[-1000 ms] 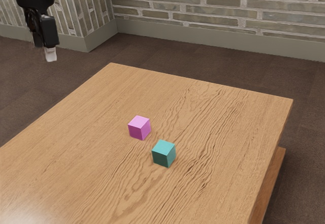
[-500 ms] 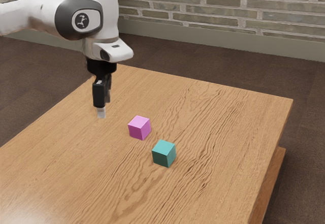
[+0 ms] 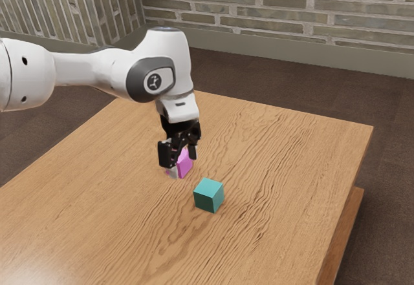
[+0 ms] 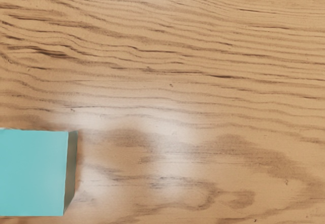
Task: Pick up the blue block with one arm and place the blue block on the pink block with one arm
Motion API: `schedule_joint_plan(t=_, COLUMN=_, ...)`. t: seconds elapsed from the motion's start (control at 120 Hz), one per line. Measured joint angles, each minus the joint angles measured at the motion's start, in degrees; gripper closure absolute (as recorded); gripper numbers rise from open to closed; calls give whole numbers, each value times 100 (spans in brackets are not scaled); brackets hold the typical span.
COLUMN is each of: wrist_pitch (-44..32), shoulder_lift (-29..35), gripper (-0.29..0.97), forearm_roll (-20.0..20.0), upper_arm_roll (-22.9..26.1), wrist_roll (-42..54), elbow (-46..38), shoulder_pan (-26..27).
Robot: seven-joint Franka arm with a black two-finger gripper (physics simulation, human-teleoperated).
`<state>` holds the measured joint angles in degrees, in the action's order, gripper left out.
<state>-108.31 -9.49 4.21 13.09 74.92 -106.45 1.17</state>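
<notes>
- Blue block [image 3: 209, 194] is recorded resting flat on the table [image 3: 297, 162], near its middle. It is untouched and not yet lifted.
- Pink block [image 3: 186, 165] is noted just beside it, toward the exterior view's left and a little farther back. The two are apart, not touching. Much of the pink block is covered by the gripper in front of it.
- Gripper [image 3: 179, 160] is held low over the table, lined up with the pink block in the exterior view. Whether it is down around that block, above it or nearer the camera cannot be told from that view.
- Fingers [image 3: 167, 156] are read as spread apart. Whether the pink block is between them is left open.
- Progress is judged only as far as the blue block not yet being picked up.
- Steps left: centring over the blue block, descent, closing, lifting, carrying, and setting it down on the pink block.
- Exterior view supplies the arm's pose, both blocks, their spacing and the finger gap.
- Wrist view adds the blue block [image 4: 33, 173] seen from above, with bare wood grain alongside. From this the hand is judged offset from the block, not centred over it.
</notes>
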Motion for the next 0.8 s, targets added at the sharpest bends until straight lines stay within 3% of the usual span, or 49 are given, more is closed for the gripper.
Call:
schedule_joint_plan(t=0.55, wrist_pitch=-393, shoulder_lift=-1604, gripper=0, forearm_roll=-321, upper_arm_roll=-38, wrist_roll=-127, elbow=989, shoulder_pan=-15)
schedule_joint_plan(t=0.8, wrist_pitch=-417, shoulder_lift=-1993, gripper=0, forearm_roll=-756, upper_arm_roll=-23, wrist_roll=-157, elbow=1324, shoulder_pan=11)
